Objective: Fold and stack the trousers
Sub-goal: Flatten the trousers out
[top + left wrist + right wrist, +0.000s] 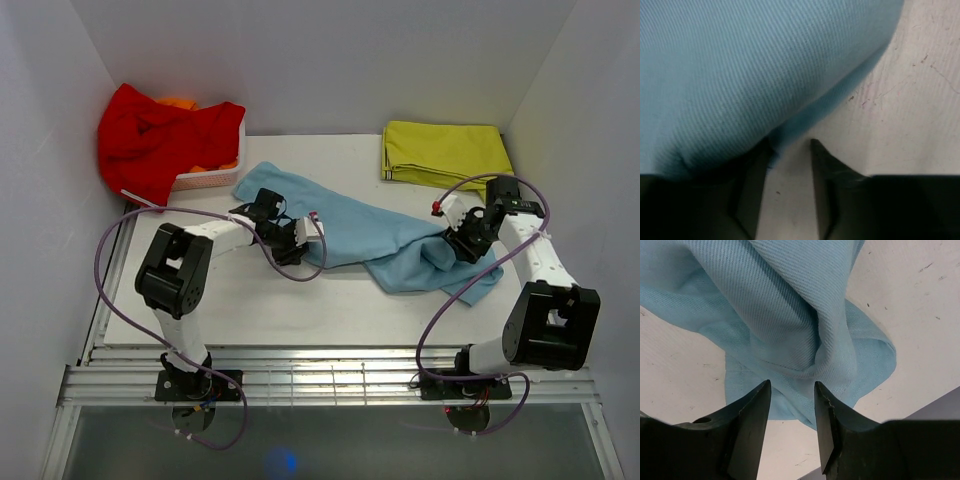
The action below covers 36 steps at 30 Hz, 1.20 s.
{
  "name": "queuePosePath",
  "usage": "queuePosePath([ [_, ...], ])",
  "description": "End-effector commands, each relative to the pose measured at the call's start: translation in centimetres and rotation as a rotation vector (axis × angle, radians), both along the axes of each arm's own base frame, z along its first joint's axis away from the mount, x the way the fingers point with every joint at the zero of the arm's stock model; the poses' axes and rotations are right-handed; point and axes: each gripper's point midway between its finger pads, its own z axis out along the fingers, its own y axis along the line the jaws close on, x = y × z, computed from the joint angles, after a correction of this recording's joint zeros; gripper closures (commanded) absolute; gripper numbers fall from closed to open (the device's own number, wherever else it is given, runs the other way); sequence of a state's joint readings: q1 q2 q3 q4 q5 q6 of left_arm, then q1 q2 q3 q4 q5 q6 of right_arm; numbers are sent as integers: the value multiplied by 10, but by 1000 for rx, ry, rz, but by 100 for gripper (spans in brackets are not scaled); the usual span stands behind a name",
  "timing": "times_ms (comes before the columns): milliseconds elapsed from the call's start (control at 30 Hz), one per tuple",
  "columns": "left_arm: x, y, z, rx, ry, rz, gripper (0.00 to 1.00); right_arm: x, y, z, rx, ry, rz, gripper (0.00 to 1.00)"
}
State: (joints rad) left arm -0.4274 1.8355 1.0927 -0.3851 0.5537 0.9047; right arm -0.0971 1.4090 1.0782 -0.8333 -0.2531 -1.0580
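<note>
white walls (330, 60) close in behind and to both sides of the two claws. white table (300, 310), scuffed and speckled, lies under both.

trousers (350, 235): sky-blue, spread on the table between the claws. the long axis runs diagonally, from a flat end beyond and outboard of the left claw (300, 240) to a bunched, folded-over heap at the right claw (462, 243).

left wrist view: the cloth (755, 70) fills the space ahead of the tips and to their left. its rounded edge comes up to the left finger, whether touching i cannot tell. bare table (910, 115) shows in the gap and to the right.

right wrist view: the creased heap (790, 315) sits just ahead of the tips, one ridge running away from the gap. cloth also shows below the gap, with table (920, 300) on either side.

red garment (160, 135): well beyond the left claw, draped over a white basket (205, 180).

yellow-green garment (445, 152): folded flat, beyond the right claw.

left claw (790, 142): fingers spread, nothing between them.

right claw (790, 385): fingers spread, no cloth pinched.
</note>
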Motion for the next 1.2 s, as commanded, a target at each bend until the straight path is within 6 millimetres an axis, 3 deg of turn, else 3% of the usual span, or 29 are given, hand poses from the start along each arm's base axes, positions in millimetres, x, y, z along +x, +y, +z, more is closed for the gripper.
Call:
queuePosePath([
  [0, 2, 8, -23, 95, -42, -37, 57, 5, 3, 7, 20, 0, 25, 54],
  [67, -6, 10, -20, 100, -38, -59, 66, 7, 1, 12, 18, -12, 23, 54],
  [100, -17, 14, -20, 111, -3, -61, 75, 8, 1, 15, 20, -22, 23, 54],
  [233, -33, 26, 19, 92, 12, -9, 100, 9, 3, 23, 33, -55, 39, 55],
  [267, -34, 27, 47, 49, -16, 21, 100, 8, 4, 24, 35, -59, 40, 55],
  [300, -45, 32, 57, 41, 14, 38, 100, 8, 5, 23, 41, -59, 43, 55],
  [333, -46, 35, 88, -9, -30, 59, 100, 7, 5, 24, 41, -60, 43, 55],
  [400, -58, 40, 113, -39, -19, 101, 100, 7, 5, 24, 42, -62, 45, 54],
  [567, -62, 67, 178, -82, -94, 245, 100, 12, 6, 38, 47, -105, 49, 49],
  [667, -44, 99, 201, -123, -97, 403, 100, 13, 7, 48, 46, -131, 51, 45],
  [733, -23, 141, 218, -160, -113, 606, 100, 10, 4, 57, 25, -175, 66, 42],
  [967, 11, 198, 250, -150, -201, 857, 100, 3, 7, 57, 34, -183, 108, 38],
  [1067, 27, 219, 250, -130, -182, 970, 100, -11, 16, 50, 68, -151, 159, 37],
  [1100, 33, 225, 259, -134, -198, 990, 100, -13, 16, 48, 64, -155, 170, 37],
  [1167, 40, 235, 255, -122, -178, 1033, 100, -19, 13, 34, 41, -147, 163, 37],
])
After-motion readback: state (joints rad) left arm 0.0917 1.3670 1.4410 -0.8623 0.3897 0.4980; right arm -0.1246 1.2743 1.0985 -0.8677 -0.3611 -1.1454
